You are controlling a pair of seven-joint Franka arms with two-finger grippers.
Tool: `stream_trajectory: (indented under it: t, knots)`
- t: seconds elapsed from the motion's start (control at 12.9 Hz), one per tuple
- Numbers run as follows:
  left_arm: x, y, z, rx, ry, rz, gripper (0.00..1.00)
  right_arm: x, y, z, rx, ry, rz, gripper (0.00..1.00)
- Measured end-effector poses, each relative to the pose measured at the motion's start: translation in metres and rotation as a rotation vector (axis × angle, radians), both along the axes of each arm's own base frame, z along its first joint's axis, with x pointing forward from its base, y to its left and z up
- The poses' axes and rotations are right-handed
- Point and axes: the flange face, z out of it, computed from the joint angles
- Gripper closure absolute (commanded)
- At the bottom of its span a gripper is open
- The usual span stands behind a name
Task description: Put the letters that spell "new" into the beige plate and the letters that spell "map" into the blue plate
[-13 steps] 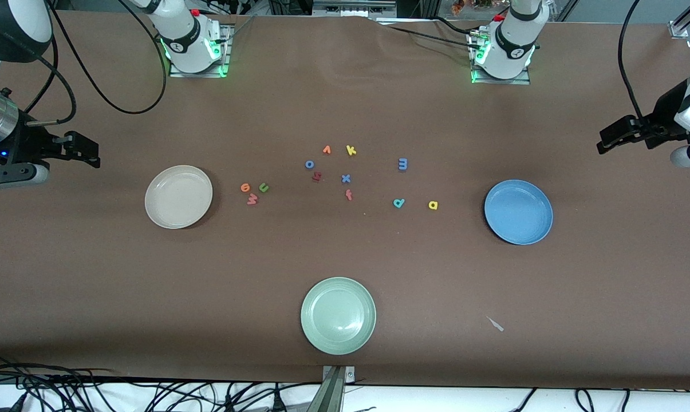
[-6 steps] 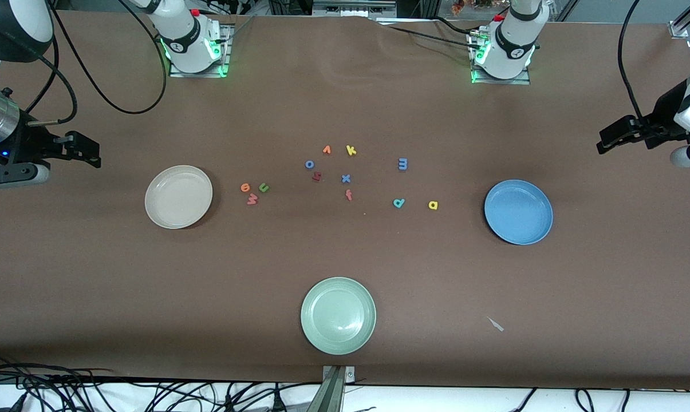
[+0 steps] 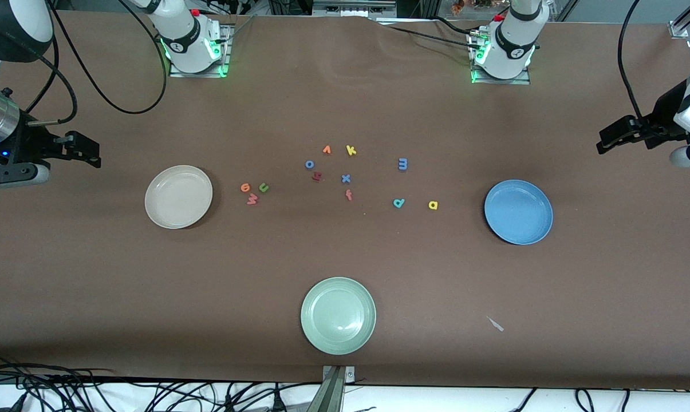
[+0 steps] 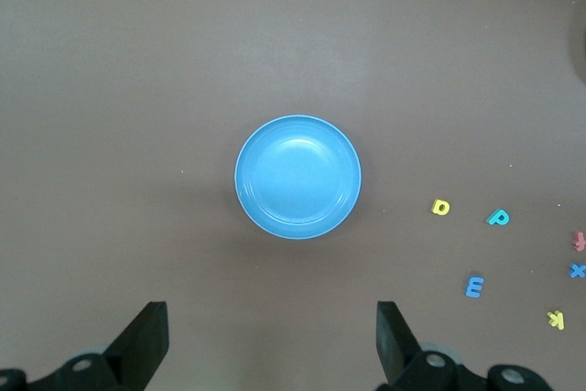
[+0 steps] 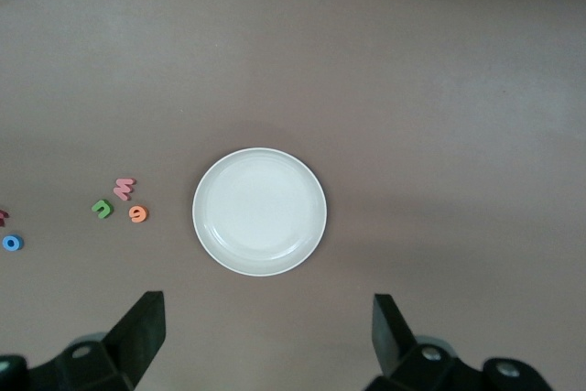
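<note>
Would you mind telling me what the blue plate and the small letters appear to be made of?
The blue plate: likely plastic or glazed ceramic, going by its smooth, faintly glossy surface. The letters, such as the yellow D: probably foam, going by their matte, thick, evenly coloured shapes.

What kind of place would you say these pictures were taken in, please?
Most likely a robotics lab bench. Two arm bases are bolted along a brown-covered table, loose cables hang at its edge, and small foam letters and three plates, among them a pale green plate, are laid out as for a sorting trial.
</note>
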Motion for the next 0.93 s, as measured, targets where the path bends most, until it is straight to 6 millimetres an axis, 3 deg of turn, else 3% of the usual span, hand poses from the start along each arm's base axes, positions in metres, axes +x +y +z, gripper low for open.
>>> stream_trajectory:
  t: [0.93]
  knots:
    - [0.0000,0.0000,-0.0001,0.000,0.000,0.000,0.00,-0.0009,-0.0006,-0.0013,-0.001,0.010,-0.001,0.00]
